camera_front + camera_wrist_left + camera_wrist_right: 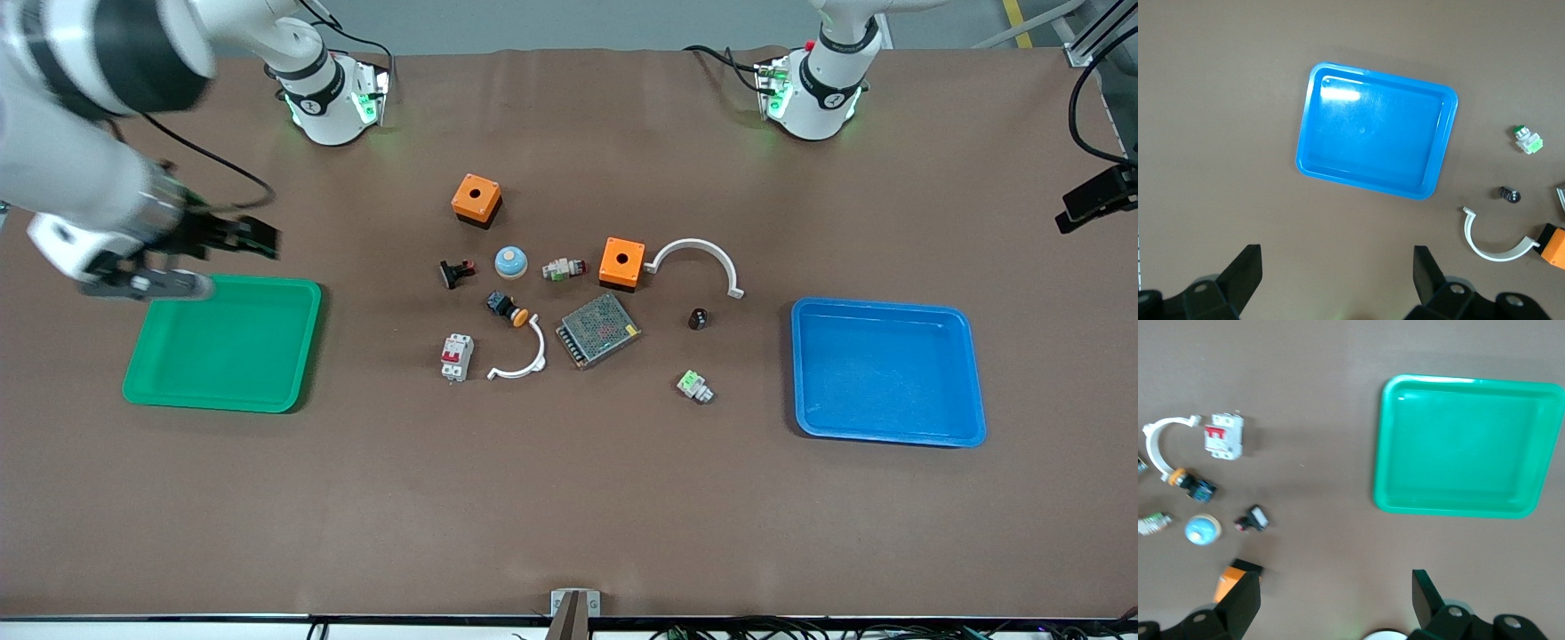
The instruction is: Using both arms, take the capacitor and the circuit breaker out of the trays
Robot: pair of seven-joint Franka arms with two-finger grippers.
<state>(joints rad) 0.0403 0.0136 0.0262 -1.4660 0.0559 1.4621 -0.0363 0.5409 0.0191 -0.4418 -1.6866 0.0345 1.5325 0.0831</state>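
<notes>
Both trays look empty: the green tray (222,356) at left centre of the front view and the blue tray (889,372) at right centre. The breaker (456,357) lies on the table left of centre, the capacitor (699,318) right of centre near the blue tray. The right gripper (240,236), wide open and empty, hangs at the green tray's upper edge. The left gripper (1338,280), open and empty, shows at the right edge of the front view. Little remains to fail, I judge; a low sweep across the clutter could still knock the capacitor rolling.

No text, label, brand or number can be read on anything here.
</notes>
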